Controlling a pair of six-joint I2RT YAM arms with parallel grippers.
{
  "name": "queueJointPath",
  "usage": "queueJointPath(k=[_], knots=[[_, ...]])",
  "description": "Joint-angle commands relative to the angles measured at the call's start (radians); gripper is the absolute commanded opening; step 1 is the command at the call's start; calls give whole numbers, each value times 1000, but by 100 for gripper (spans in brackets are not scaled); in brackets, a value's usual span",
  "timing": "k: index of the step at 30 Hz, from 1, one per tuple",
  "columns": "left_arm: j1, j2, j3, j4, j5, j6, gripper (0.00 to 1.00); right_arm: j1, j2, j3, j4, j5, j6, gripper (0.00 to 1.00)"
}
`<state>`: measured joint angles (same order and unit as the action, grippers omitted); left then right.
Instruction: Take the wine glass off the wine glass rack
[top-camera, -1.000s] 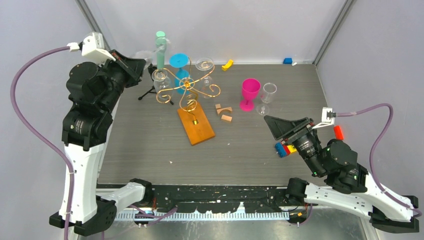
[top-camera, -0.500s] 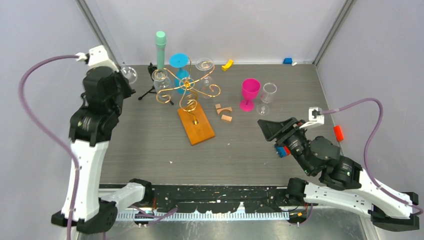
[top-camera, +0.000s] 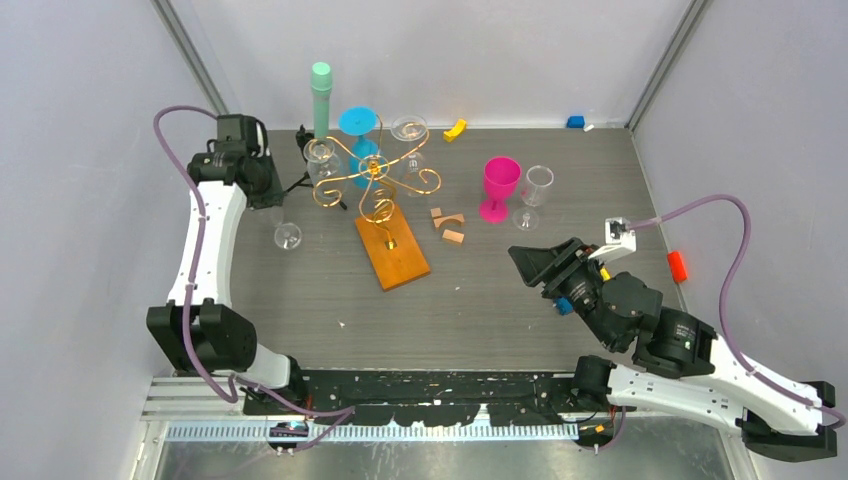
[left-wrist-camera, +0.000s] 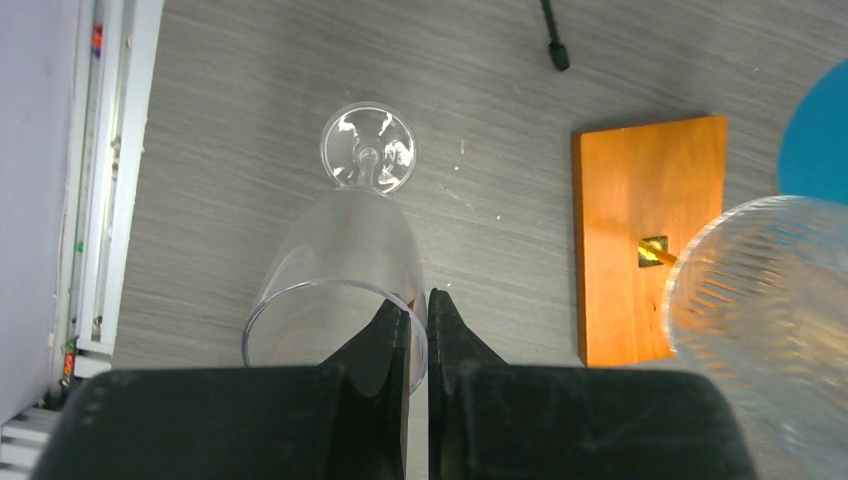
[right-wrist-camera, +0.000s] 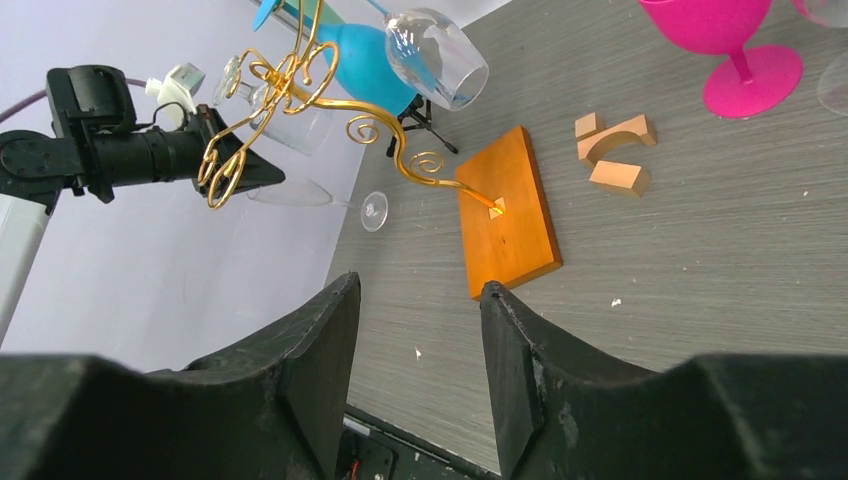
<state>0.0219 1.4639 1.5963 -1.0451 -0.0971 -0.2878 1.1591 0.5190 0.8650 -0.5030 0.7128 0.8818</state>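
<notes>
Left wrist view has the left gripper (left-wrist-camera: 418, 330) pinched on the rim of the wine glass (left-wrist-camera: 345, 250), one finger inside the bowl, one outside, foot toward the table, probably ready for standing it down. It hangs clear of the wine glass rack (top-camera: 375, 180), just left of it. The right gripper (right-wrist-camera: 418, 290) idles well apart, fingers spread

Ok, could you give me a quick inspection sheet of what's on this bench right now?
Surface: grey wood-grain table.
Job's things: rack upright, hung glasses on it; glass off it, held.
Clutter: pink goblet, clear goblet, wood blocks, tripod, teal tube.
Grippers: left gripper shut on glass rim; right gripper open, empty.
Cables: purple cables, one per arm.
Surroundings: grey walls.
</notes>
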Motion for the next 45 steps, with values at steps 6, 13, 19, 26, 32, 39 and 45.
queueJointPath(k=[6, 13, 19, 26, 32, 39, 45], knots=[[89, 32, -18, -15, 82, 35, 0, 5, -30, -27, 2, 27, 57, 53], [102, 52, -27, -14, 92, 30, 0, 6, -51, -23, -2, 34, 57, 53], [102, 61, -16, -23, 70, 30, 12, 6, -61, -24, -10, 36, 61, 53], [103, 43, 9, -29, 64, 24, 30, 5, -72, -31, -12, 42, 72, 53], [103, -19, 83, -50, 91, 17, 43, 5, -111, -41, 1, 66, 78, 53], [103, -136, 129, -5, 171, -41, 58, 5, -110, -42, 2, 69, 86, 53], [104, -254, 57, 199, 295, -214, 85, 6, -100, -40, 3, 70, 89, 53]])
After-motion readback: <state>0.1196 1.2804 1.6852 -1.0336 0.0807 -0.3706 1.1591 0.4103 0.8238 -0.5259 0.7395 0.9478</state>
